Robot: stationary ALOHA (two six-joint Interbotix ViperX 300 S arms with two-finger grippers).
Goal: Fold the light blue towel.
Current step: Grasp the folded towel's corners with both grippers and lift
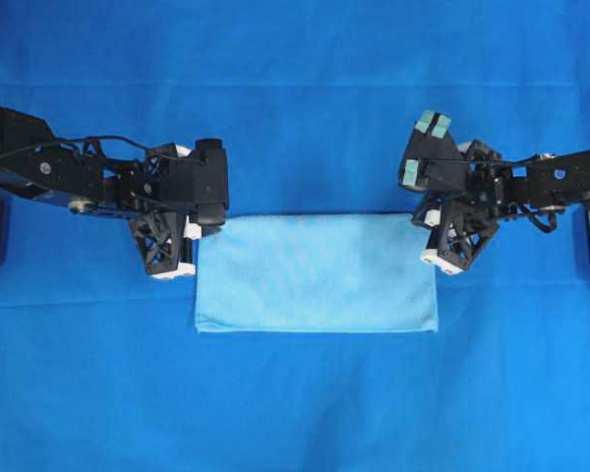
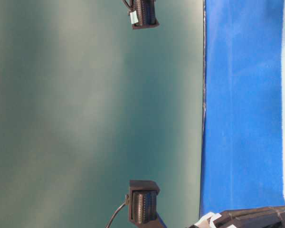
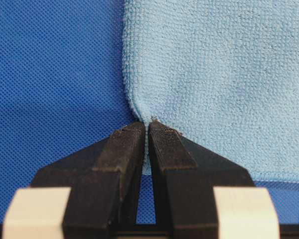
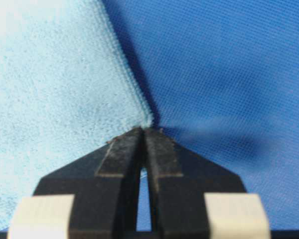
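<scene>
- Whole overhead frame is covered by a deep royal-blue sheet [image 1: 295, 393], creased lightly; nothing else is laid on it apart from the towel and the arms.
- In the table-level view, turned sideways, a plain grey-green wall [image 2: 85, 114] fills the left and centre; two dark camera mounts are seen at top centre and bottom centre.
- The light blue towel [image 1: 315, 275] is laid at the centre of the overhead frame as a wide rectangle, already doubled over, long edges running left-right.
- Left arm [image 1: 88, 177] is brought in from the left edge, right arm [image 1: 531, 182] from the right edge; the towel's middle is left uncovered.
- Left gripper [image 3: 147, 130] is set at the towel's upper-left corner in the overhead view; jaws are pressed together on the corner's edge.
- Right gripper [image 4: 142, 133] is set at the upper-right corner; jaws are likewise pinched tight on the corner tip.
</scene>
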